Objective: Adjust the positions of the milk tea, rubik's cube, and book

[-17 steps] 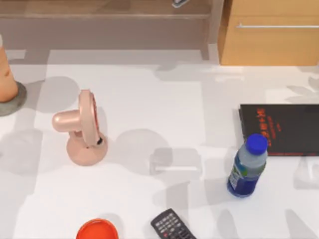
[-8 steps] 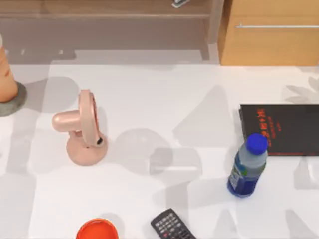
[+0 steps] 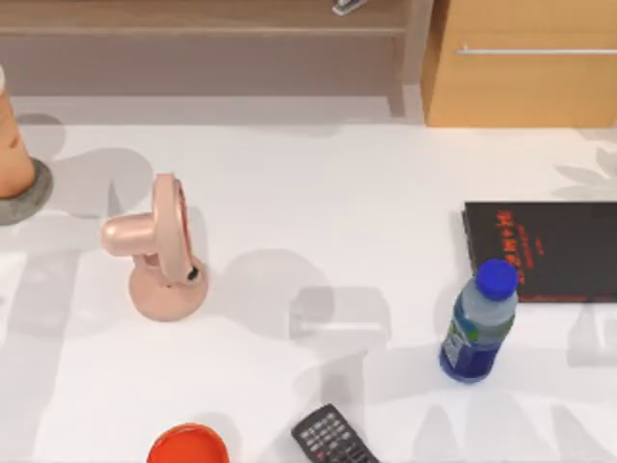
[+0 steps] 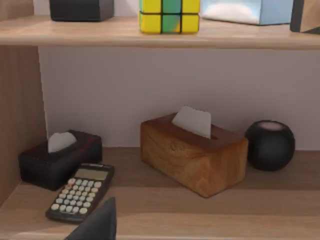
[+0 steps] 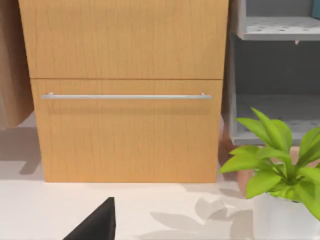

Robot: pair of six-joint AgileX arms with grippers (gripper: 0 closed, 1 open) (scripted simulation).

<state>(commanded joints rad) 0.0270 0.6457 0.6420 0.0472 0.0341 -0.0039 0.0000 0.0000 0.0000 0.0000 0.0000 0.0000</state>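
At the table's (image 3: 318,193) far left edge the milk tea (image 3: 12,145) is standing upright on a grey coaster (image 3: 29,198), partly cut off by the edge of the top view. To its right a pink fan (image 3: 159,249) is standing with its round head turned side-on. Near the front edge an orange-red disc (image 3: 188,446) is lying, and just right of it a black remote (image 3: 333,436) is resting at an angle. Farther right a blue-capped bottle (image 3: 479,321) is standing, close in front of a thin black book (image 3: 542,249) with red lettering, at the right edge.

In the left wrist view the cube (image 4: 169,16) is sitting on an upper wooden shelf (image 4: 100,35), between a black box (image 4: 81,9) and a pale blue box (image 4: 247,10). On the shelf below, a dark tissue box (image 4: 61,157), a calculator (image 4: 81,191), a wooden tissue box (image 4: 194,152) and a black round speaker (image 4: 270,144) are lined up. The dark tip of the left claw (image 4: 97,225) is poking in at the frame's edge; whether it is wide or narrow I cannot tell.

The right wrist view is facing a wooden drawer cabinet (image 5: 127,90) with a potted plant (image 5: 280,180) beside it. The right claw's (image 5: 95,222) dark tip is showing too, and its state cannot be told either.
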